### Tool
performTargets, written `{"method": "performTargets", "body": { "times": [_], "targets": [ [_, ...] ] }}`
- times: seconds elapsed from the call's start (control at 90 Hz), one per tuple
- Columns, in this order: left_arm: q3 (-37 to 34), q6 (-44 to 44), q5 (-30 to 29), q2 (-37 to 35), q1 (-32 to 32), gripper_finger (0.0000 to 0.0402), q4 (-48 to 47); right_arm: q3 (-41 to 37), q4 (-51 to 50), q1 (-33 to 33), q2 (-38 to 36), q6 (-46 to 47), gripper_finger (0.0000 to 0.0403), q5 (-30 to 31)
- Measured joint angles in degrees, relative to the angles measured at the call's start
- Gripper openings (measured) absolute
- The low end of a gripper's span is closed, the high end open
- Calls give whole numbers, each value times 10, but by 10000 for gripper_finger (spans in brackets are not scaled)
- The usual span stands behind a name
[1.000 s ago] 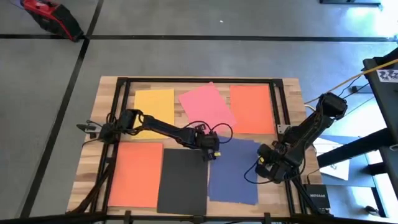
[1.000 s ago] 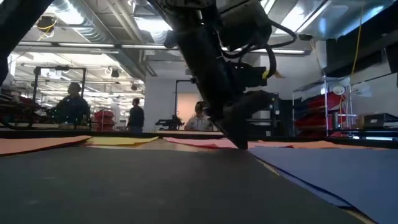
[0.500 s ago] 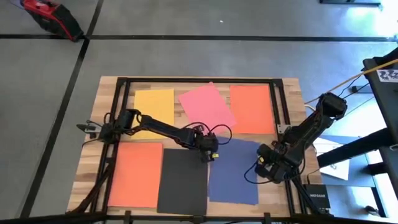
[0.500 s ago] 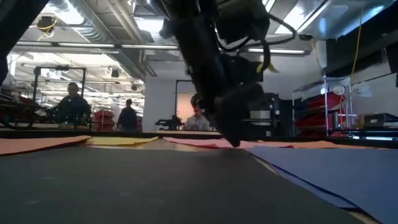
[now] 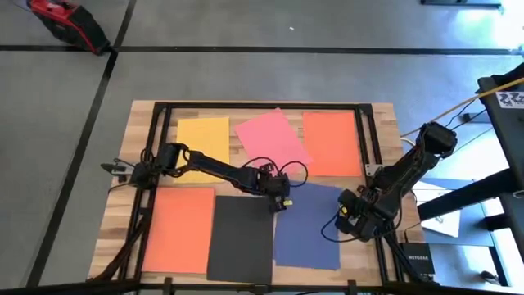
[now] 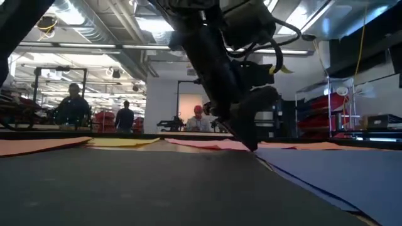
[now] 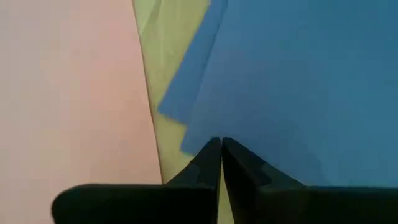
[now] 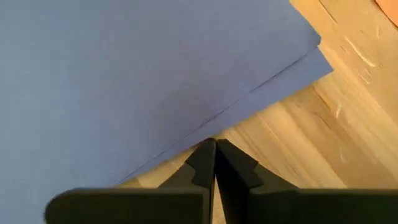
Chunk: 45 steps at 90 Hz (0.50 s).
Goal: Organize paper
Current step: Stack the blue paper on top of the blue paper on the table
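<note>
— What do we have on the table (image 5: 385, 115), and is anything holding the sheets?

— We see no tray or bin; the paper lies loose on the wooden top. Along the far side sit a yellow sheet (image 5: 204, 138), a tilted pink sheet (image 5: 272, 139) and an orange sheet (image 5: 331, 142). Along the near side lie another orange sheet (image 5: 179, 229), a black sheet (image 5: 241, 239) and the dark blue paper (image 5: 309, 229), which in the wrist views looks like two blue sheets stacked slightly askew.

— Where is our left gripper (image 5: 280, 201)?

— At the blue paper's far left corner, between the pink and blue sheets. In its wrist view the fingers (image 7: 210, 163) are pressed together with their tips at the blue edge; we cannot tell whether paper is pinched between them.

— And our right gripper (image 5: 345, 222)?

— Down at the blue paper's right edge, its fingers (image 8: 208, 160) likewise pressed together, tips at the border over bare wood.
</note>
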Motion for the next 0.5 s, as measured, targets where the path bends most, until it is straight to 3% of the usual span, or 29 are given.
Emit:
{"method": "performTargets", "body": {
  "times": [0.5],
  "targets": [
    [40,41,0,-19,-11,0,-6,1,7,0,0,-11,0,5]
  ]
}}
